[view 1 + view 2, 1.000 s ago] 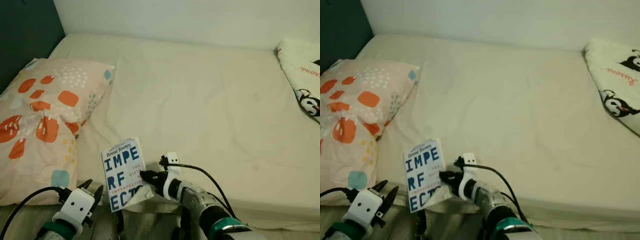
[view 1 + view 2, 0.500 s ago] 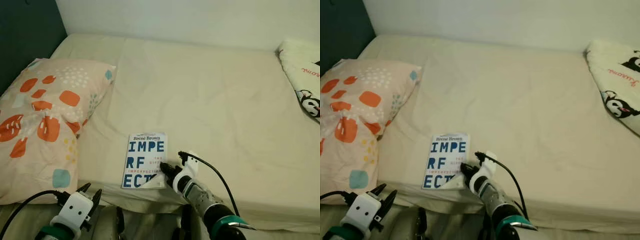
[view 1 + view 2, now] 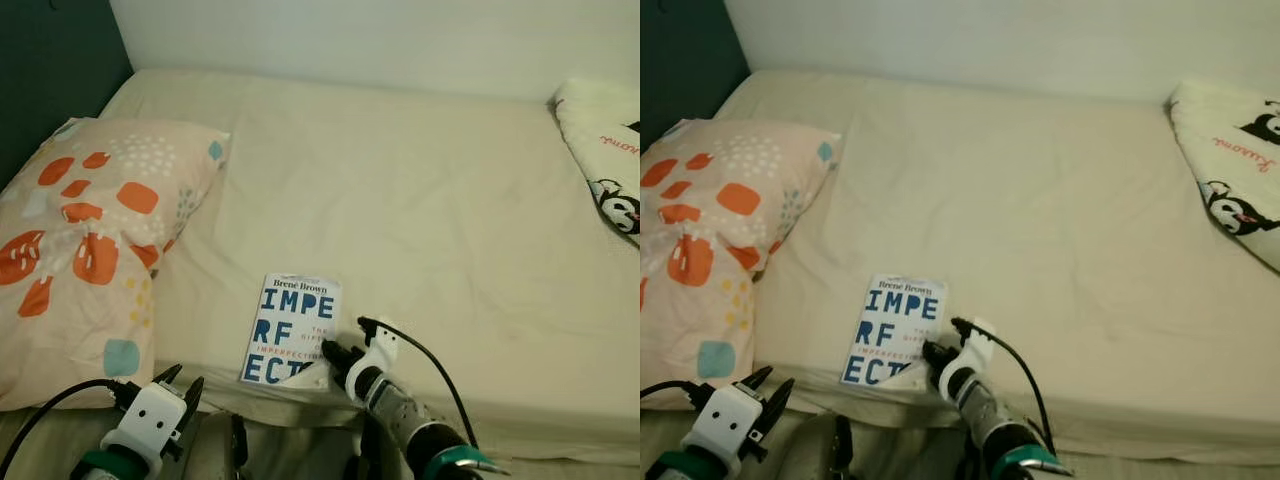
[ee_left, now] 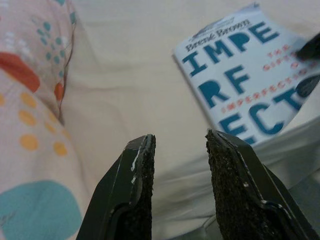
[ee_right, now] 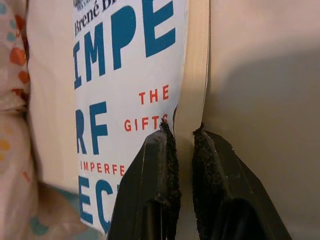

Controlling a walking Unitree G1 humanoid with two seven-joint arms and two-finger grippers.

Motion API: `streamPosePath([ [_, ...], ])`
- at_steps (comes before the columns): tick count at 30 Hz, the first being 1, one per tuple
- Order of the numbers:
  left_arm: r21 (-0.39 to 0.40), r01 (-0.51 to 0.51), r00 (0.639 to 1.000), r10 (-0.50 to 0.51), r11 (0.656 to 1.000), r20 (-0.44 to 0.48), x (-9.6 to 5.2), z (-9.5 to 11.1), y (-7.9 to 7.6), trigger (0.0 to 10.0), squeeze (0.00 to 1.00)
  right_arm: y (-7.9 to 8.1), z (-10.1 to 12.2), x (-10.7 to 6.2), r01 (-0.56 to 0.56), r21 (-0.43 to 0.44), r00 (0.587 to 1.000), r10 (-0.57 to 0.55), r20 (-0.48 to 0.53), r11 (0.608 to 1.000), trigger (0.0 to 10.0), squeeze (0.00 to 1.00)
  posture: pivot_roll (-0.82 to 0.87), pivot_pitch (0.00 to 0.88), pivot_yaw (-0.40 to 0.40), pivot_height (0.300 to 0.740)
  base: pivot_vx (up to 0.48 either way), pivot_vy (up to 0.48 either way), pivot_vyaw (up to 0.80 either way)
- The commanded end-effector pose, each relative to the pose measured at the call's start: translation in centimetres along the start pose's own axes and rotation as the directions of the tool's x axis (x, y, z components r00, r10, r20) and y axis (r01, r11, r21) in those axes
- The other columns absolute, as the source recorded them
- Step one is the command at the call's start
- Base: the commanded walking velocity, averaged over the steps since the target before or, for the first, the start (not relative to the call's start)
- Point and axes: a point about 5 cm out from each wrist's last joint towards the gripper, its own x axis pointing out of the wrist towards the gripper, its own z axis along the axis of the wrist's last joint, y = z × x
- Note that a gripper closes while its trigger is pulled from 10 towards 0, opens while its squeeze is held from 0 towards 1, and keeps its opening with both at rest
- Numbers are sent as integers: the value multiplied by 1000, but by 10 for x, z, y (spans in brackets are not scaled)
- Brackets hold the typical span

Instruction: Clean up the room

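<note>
Paperback book (image 3: 290,329) flat near bed (image 3: 430,210) edge, long axis pointing away; right gripper (image 3: 333,353) fingers pinch its right edge; left gripper (image 3: 180,385) spread, farther.

Book (image 3: 291,328) cover: "Brené Brown", "IMPE / RF / ECT", red "THE GIFTS", "IMPERFECTION" partly legible.

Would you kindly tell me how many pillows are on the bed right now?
2. The orange-patterned pillow lies at the bed's left end, beside the book. The white cartoon-print pillow sits at the far right, cut off by the frame edge.
</note>
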Motion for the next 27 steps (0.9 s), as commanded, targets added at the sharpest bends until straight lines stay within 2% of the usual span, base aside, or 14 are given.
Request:
streamPosePath([
  [1, 0, 15, 1000, -15, 1000, -24, -4, -5, -3, 10000, 0, 5, -24, 0, 11, 22, 998, -10, -62, 1000, 0, 0, 160, 140, 12, 611, 0, 0, 0],
  [8, 1, 16, 1000, -16, 1000, -24, -4, -5, -2, 10000, 0, 13, -28, 3, 9, 65, 999, -6, -52, 998, 0, 0, 164, 143, 14, 611, 0, 0, 0],
  [12, 4, 18, 1000, -18, 1000, -24, -3, -5, -2, 10000, 0, 21, -21, 7, 49, 177, 999, -50, 0, 983, 0, 0, 164, 143, 14, 611, 0, 0, 0],
  [19, 4, 18, 1000, -18, 1000, -24, -3, -5, -2, 10000, 0, 23, -17, 9, 49, 193, 998, -53, 15, 980, 0, 0, 162, 140, 12, 611, 0, 0, 0],
  [20, 4, 17, 1000, -17, 1000, -24, -3, -5, -2, 10000, 0, 23, -18, 8, 47, 181, 999, -50, 13, 982, 4902, 0, 162, 140, 11, 611, 0, 0, 0],
  [21, 3, 17, 1000, -17, 1000, -24, -3, -5, -2, 10000, 0, 23, -18, 8, 45, 173, 999, -47, 11, 984, 4902, 0, 162, 140, 10, 611, 0, 0, 0],
  [22, 3, 17, 1000, -17, 1000, -24, -3, -5, -2, 10000, 0, 22, -19, 8, 45, 167, 999, -47, 8, 985, 10000, 1000, 161, 138, 10, 611, 0, 0, 0],
  [27, 2, 17, 1000, -17, 1000, -23, -3, -5, -2, 10000, 0, 21, -23, 7, 39, 170, 999, -38, -6, 985, 10000, 1000, 161, 137, 9, 611, 0, 0, 0],
])
